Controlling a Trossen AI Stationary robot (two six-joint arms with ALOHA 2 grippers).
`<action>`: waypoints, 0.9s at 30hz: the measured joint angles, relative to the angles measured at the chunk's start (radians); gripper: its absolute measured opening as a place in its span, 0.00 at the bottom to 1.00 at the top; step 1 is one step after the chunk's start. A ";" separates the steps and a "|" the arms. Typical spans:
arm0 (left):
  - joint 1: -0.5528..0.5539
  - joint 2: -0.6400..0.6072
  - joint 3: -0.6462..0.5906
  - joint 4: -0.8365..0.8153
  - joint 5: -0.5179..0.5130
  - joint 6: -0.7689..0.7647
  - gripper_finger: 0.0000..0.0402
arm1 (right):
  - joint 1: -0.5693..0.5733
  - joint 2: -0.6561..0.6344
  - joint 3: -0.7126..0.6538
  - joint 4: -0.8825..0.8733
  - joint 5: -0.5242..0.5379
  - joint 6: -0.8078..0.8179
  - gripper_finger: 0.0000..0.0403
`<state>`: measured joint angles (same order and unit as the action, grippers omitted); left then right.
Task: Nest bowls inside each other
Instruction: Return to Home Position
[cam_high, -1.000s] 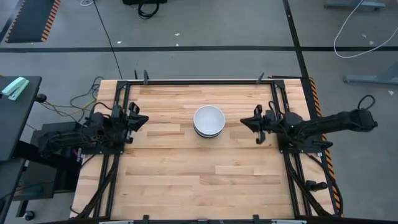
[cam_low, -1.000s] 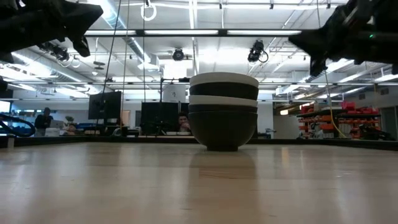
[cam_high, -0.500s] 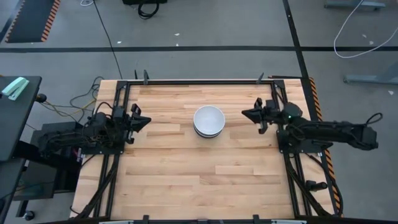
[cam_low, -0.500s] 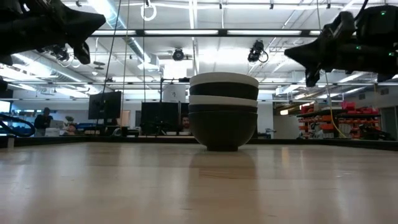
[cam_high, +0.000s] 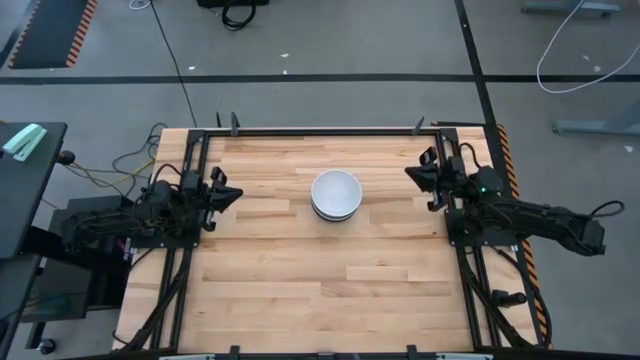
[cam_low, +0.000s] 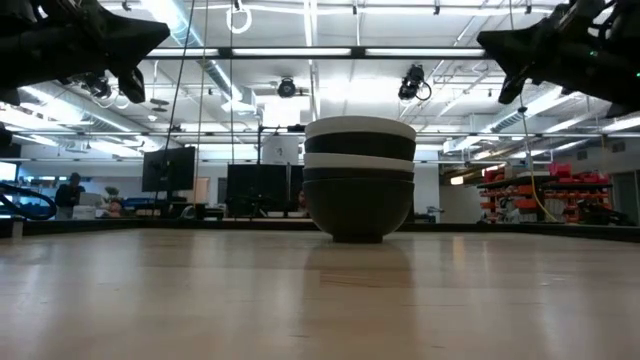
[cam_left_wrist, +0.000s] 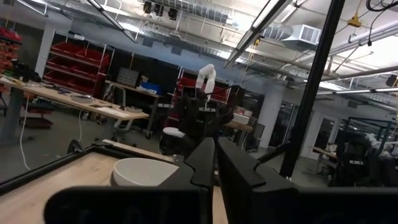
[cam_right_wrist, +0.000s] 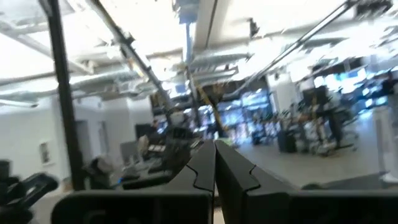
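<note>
We see bowls (cam_low: 358, 180) in one nested stack near the middle of the single surface (cam_high: 300, 280), black and white. We count two hands, the left hand (cam_high: 228, 190) and the right hand (cam_high: 413, 176), one at each side edge.

We find one obstacle on the surface (cam_high: 300, 290): the stack of bowls (cam_high: 335, 195), standing at the centre of the high view, a little above the middle. Bare wood surrounds it, so the whole lower half of the frame is open, as are the strips to the stack's left and right. The left end effector (cam_high: 226, 192) sits at the left edge and the right end effector (cam_high: 420, 177) at the right edge, both well apart from the stack. In the low view they hang in the upper corners, above the stack's rim. A black frame (cam_high: 320, 131) borders the surface along its top and sides.
</note>
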<state>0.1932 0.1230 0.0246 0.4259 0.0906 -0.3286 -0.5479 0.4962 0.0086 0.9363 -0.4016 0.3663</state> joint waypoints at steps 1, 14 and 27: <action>0.000 0.000 0.000 0.000 0.000 0.000 0.06 | -0.004 -0.013 0.000 0.000 0.013 -0.001 0.04; 0.000 -0.001 0.000 0.002 0.000 0.002 0.09 | -0.055 -0.133 0.000 -0.002 0.026 0.023 0.04; 0.000 -0.001 0.000 0.013 0.000 0.011 0.08 | -0.134 -0.293 0.000 -0.053 0.023 0.087 0.04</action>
<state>0.1932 0.1225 0.0250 0.4394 0.0907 -0.3181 -0.6817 0.2030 0.0086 0.8832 -0.3783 0.4532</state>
